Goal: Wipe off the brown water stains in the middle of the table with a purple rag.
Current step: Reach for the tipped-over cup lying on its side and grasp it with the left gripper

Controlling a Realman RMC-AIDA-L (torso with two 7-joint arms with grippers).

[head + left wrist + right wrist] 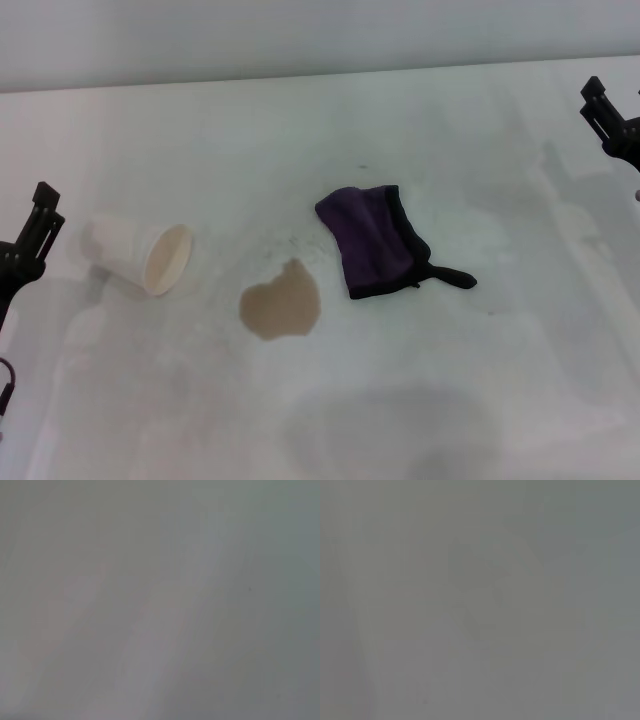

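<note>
The brown water stain [281,301] is a tan blotch on the white table [450,380], near its middle. The purple rag [378,241] lies crumpled just right of and behind the stain, its black loop tab [452,276] pointing right. My left gripper [40,222] hangs at the far left edge, well left of the stain. My right gripper [600,100] hangs at the far right edge, behind and right of the rag. Neither touches anything. Both wrist views show only bare table surface.
A white paper cup [145,254] lies on its side left of the stain, its mouth facing the stain. The table's back edge meets a pale wall [300,35].
</note>
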